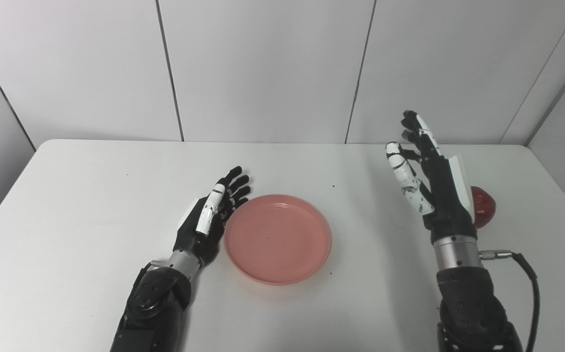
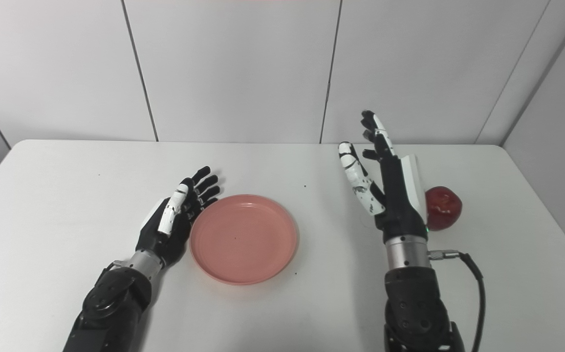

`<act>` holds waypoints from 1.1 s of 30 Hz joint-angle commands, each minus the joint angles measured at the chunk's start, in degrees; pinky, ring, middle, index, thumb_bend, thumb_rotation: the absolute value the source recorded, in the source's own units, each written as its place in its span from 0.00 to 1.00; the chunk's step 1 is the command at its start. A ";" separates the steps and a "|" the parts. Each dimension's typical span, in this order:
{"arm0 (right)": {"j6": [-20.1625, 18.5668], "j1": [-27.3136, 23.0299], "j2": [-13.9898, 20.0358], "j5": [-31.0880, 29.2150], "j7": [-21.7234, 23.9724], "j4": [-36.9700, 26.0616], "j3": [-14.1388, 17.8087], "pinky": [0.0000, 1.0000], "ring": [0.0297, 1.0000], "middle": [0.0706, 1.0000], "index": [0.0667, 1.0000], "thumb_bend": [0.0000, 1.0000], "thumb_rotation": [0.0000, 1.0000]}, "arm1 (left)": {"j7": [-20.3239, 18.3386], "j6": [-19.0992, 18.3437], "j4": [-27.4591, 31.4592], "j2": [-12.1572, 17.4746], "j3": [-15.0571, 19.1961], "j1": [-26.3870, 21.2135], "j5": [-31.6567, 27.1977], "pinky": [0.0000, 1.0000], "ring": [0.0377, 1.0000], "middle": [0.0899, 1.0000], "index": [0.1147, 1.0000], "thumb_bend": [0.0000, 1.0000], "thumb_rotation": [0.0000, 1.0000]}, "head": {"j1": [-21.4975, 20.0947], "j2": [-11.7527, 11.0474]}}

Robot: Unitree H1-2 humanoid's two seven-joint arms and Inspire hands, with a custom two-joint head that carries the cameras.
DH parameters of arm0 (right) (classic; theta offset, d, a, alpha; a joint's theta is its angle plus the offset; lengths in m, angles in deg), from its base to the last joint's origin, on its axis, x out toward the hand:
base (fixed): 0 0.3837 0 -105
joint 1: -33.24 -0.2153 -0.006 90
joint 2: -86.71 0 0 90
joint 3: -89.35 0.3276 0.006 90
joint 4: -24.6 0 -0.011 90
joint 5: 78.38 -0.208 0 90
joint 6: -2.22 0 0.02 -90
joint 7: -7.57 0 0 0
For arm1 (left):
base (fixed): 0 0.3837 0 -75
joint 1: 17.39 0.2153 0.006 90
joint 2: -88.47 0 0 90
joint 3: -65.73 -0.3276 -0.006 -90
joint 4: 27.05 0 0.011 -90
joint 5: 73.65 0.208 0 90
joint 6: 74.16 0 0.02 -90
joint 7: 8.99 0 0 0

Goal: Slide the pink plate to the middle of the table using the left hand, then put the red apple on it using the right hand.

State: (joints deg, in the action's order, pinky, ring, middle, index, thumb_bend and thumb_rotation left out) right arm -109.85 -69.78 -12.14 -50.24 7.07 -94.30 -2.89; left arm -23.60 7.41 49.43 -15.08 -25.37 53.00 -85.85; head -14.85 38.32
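Over on the left, the left hand (image 1: 209, 215) lies low on the white bench (image 1: 67, 205), fingers (image 1: 233, 188) spread and straight, holding nothing, its edge right against the rim of the pink plate (image 1: 277, 238). The plate sits flat, near the middle of the bench, rim up and empty; being round, it has no long axis to speak of.

Further right, the right hand (image 2: 385, 181) stands upright on edge, fingers apart and pointing away toward the wall, empty as well. Just beside it, on its outer side, the red apple (image 2: 443, 207) rests on the bench, partly hidden by the palm; it looks roughly upright, though I can't make out a stem.

The risk, I'd say, is the apple: the hand's back faces it, so a careless swing could knock it rolling toward the bench's right edge. The left hand could also nudge the plate off centre.
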 commanded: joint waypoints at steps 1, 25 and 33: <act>-1.59 -2.26 0.66 2.20 0.40 -3.20 0.83 0.77 0.88 0.90 0.90 0.72 0.79 | -0.18 -1.07 -1.11 0.82 0.55 1.27 -0.55 0.95 0.94 0.93 0.91 0.36 1.00 | -0.24 -0.13; -0.64 -0.94 8.91 19.09 -2.68 0.53 8.00 0.77 0.87 0.91 0.96 1.00 0.53 | -2.00 -0.56 -2.44 1.70 2.10 0.88 -1.76 0.95 0.94 0.94 0.92 0.35 1.00 | -7.16 -1.46; 3.01 1.15 10.97 16.51 -6.45 7.12 9.94 0.79 0.88 0.93 0.97 1.00 0.61 | -2.53 0.27 -3.37 2.27 2.11 0.68 -2.33 0.96 0.95 0.94 0.93 0.35 1.00 | -7.73 -1.72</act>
State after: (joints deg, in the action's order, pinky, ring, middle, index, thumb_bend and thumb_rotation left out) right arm -109.89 -67.31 -2.61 -33.30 2.58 -86.44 6.23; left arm -26.17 8.79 47.93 -13.51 -23.29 53.01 -88.26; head -22.59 36.65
